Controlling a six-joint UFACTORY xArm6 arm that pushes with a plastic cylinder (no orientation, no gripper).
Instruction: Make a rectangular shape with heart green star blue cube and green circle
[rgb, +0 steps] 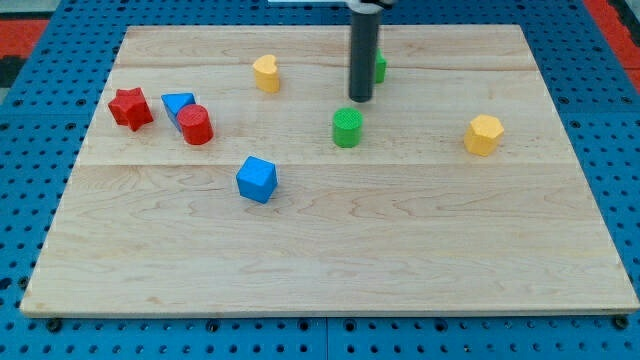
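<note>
My tip stands on the board near the view's top centre. The green star is mostly hidden behind the rod, only a sliver showing on its right. The green circle sits just below and slightly left of the tip, apart from it. The yellow heart lies to the tip's left near the top. The blue cube sits lower left of the green circle, toward the board's middle.
A red star, a blue triangle and a red cylinder cluster at the view's left, the cylinder touching the triangle. A yellow hexagon sits at the right. The wooden board lies on a blue pegboard.
</note>
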